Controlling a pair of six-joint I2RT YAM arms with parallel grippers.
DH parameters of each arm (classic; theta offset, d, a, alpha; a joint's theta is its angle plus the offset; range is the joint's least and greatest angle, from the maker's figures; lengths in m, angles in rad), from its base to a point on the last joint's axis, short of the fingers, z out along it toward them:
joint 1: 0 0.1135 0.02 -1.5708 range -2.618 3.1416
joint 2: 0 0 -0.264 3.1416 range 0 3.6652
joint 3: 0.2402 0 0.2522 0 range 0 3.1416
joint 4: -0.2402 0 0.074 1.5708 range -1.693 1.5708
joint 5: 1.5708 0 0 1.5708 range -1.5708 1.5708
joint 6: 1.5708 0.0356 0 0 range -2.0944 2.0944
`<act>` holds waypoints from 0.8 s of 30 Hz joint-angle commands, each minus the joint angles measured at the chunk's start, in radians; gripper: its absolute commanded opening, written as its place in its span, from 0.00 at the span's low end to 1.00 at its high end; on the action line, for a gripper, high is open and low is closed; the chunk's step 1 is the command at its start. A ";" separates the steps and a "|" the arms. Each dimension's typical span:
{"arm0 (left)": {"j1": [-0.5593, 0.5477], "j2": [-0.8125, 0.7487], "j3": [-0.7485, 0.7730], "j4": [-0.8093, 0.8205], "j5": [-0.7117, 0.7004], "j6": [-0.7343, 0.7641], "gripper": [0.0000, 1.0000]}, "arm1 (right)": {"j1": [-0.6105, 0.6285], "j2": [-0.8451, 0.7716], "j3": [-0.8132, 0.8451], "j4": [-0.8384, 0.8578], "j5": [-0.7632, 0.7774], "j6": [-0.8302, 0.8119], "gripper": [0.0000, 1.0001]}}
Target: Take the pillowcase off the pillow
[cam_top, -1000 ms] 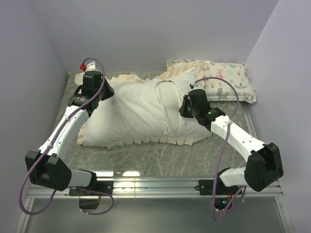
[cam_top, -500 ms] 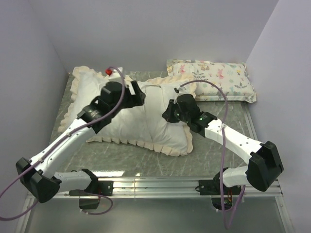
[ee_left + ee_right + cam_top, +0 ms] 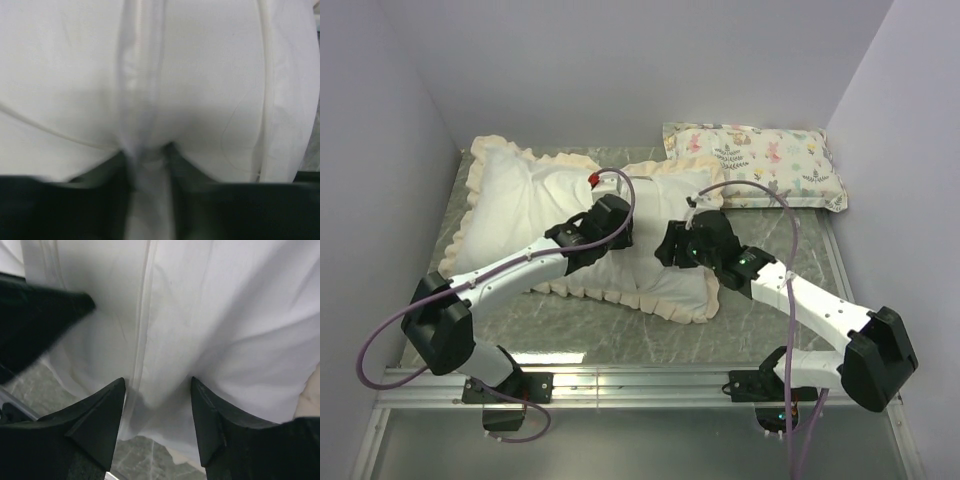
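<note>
**Both jaws on the pillowcase (image 3: 515, 200)**

The right gripper (image 3: 157, 382) is standing wide open, with white cloth bulging between its fingers. The left gripper (image 3: 145, 150) is straddling a narrow ridge of cloth, and blur is hiding whether it is gripping. The cream-frilled pillowcase is lying from the table's (image 3: 620, 330) back-left corner to its middle.

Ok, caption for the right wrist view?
Right gripper open, fingers either side of a white pillowcase fold over the marbled table.
</note>
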 commanded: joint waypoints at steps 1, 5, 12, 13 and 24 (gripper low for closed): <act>0.001 -0.007 -0.026 0.019 -0.036 -0.033 0.22 | 0.038 -0.032 -0.054 0.003 0.000 0.018 0.57; 0.007 0.023 0.029 -0.010 -0.081 -0.027 0.00 | 0.034 -0.056 -0.129 -0.008 0.063 0.036 0.30; 0.224 -0.059 0.062 0.001 0.026 0.008 0.00 | -0.101 -0.182 -0.274 -0.005 0.091 0.057 0.12; 0.269 -0.070 0.069 -0.018 0.034 0.019 0.00 | -0.118 -0.188 -0.283 -0.006 0.097 0.057 0.10; 0.409 -0.204 -0.085 0.013 0.186 0.018 0.00 | -0.319 0.061 -0.421 0.329 -0.155 0.179 0.00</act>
